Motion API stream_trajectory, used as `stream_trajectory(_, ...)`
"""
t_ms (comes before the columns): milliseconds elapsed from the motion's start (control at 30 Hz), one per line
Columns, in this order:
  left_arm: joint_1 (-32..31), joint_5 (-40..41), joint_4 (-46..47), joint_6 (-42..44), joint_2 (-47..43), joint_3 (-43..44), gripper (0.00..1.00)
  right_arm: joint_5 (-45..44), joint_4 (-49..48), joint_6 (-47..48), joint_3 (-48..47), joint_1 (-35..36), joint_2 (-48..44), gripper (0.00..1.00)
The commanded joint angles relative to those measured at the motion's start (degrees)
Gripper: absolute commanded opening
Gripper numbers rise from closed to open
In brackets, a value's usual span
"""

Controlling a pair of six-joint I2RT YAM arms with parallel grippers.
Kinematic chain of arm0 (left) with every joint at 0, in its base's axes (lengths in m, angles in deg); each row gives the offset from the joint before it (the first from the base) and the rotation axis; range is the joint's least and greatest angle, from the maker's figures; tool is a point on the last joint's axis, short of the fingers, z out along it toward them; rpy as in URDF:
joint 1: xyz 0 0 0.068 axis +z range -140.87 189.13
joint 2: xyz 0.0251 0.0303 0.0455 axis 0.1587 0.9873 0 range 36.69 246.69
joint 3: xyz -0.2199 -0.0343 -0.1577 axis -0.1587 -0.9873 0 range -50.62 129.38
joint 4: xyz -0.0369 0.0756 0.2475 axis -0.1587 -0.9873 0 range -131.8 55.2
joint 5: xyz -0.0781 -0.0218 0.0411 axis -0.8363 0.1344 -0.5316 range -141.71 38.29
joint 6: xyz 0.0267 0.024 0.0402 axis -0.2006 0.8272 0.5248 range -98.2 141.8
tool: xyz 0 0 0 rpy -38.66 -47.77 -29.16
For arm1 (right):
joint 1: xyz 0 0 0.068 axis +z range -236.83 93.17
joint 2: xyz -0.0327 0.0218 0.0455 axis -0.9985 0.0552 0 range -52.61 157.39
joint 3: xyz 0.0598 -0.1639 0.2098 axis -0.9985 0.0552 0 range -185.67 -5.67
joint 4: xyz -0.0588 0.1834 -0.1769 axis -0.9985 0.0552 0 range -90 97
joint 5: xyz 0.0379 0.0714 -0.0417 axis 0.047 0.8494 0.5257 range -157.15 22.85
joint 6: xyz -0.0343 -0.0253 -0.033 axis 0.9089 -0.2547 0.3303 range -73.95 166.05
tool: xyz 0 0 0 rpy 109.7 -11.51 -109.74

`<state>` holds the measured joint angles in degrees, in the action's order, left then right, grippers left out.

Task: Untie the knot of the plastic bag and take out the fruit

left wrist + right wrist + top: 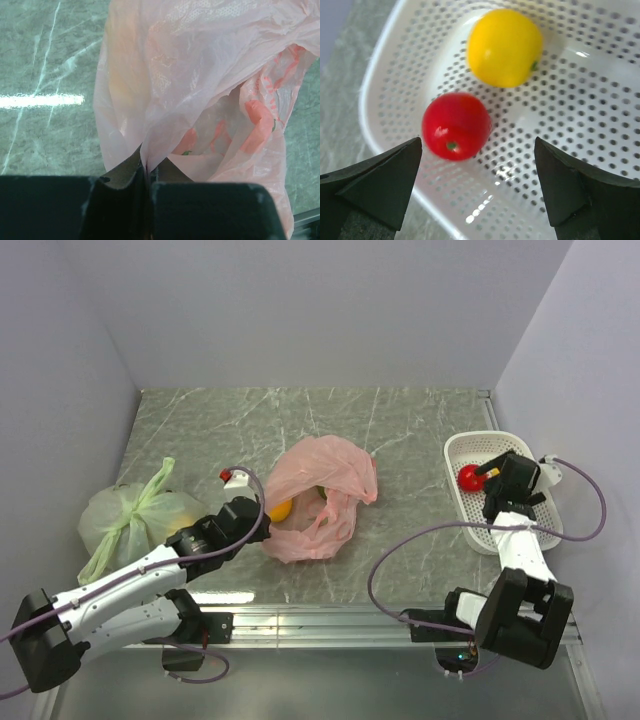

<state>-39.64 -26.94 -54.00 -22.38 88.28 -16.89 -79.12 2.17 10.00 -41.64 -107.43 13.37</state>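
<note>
The pink plastic bag [318, 498] lies open at the table's middle, with yellow and green fruit showing inside; no knot shows. My left gripper [258, 515] is shut on the bag's near-left edge; the left wrist view shows pink film [200, 85] pinched between the closed fingers. My right gripper [490, 478] hangs open over the white basket [462, 452] at the right. In the right wrist view a red fruit [456, 125] and a yellow fruit [504, 47] lie on the basket floor [580, 115], the red one just ahead of my open gripper [478, 165].
A pale green tied bag [130, 512] sits at the left, beside my left arm. Grey walls close the table at the back and both sides.
</note>
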Motion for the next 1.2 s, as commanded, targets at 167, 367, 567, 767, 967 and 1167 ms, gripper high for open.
stream_trajectory(167,0.17,1.24,3.12,-1.95,1.49,-2.01,0.1,11.76,-6.21,10.1,-2.97,20.14,-11.91,0.91)
stream_trajectory(367,0.17,1.33,2.51,-4.77,2.37,-2.62,0.1,25.39,-9.38,17.49,-7.36,42.81,-8.43,0.83)
stream_trajectory(567,0.17,3.08,0.92,-6.7,2.02,-2.89,0.11,30.68,-9.2,22.51,-12.9,62.15,5.28,0.8)
stream_trajectory(767,0.17,5.19,-0.22,-7.15,2.11,-2.36,0.08,30.78,-13.95,19.18,-15.27,66.13,17.93,0.72)
stream_trajectory(967,0.17,5.12,2.84,1.71,6.75,8.17,0.01,18.5,-12.02,14.98,-13.78,64.29,20.51,0.7)
stream_trajectory(1167,-9.92,2.91,6.1,13.32,14.32,25.49,0.0,14.95,-15.44,6.89,-5.79,56.47,16.48,0.7)
